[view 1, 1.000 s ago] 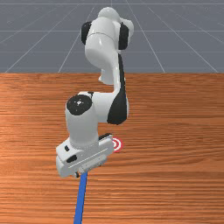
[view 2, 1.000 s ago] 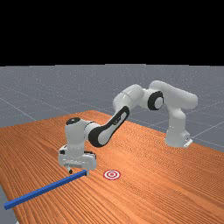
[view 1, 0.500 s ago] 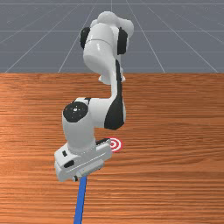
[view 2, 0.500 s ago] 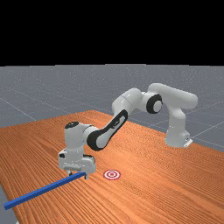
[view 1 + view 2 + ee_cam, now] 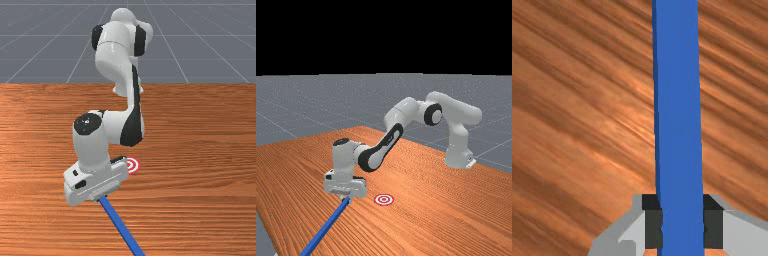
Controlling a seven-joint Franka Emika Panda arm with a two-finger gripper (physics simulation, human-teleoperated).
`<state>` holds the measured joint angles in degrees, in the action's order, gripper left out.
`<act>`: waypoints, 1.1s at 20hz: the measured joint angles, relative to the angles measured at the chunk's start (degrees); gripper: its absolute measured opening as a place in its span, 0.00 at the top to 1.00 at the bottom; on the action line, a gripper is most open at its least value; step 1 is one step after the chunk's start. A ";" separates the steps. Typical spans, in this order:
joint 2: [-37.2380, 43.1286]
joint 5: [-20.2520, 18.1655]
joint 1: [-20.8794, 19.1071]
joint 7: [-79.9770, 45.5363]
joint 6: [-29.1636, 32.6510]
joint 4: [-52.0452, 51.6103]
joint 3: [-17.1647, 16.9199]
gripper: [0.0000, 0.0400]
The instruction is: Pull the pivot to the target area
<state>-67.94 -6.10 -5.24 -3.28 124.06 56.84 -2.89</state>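
Hand (image 5: 345, 200) points down | pinches blue bar (image 5: 679, 125) (near its end)

The blue bar (image 5: 121, 226) swung and the tool (image 5: 345, 201) seemingly stayed closed.

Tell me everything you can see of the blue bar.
The blue bar is long, straight and square-edged, with a plain, smooth face and a darker narrow side; it could be plastic or painted. Both fingers of the hand press it from opposite sides near one end. From there it slants toward the front view's right and runs past the bottom edge. The red-and-white target lies apart from it, on the far view's right. Whether the bar touches the table I cannot tell.
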 joint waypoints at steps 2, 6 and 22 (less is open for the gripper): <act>2.14 -0.66 -0.36 0.90 -1.19 3.38 0.72 0.76; 10.93 -0.31 0.37 1.26 7.01 20.28 -0.07 0.76; 32.15 0.70 5.38 -3.62 30.65 63.73 -5.55 0.76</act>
<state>-35.79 -5.40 0.14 -6.89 154.71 120.58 -8.44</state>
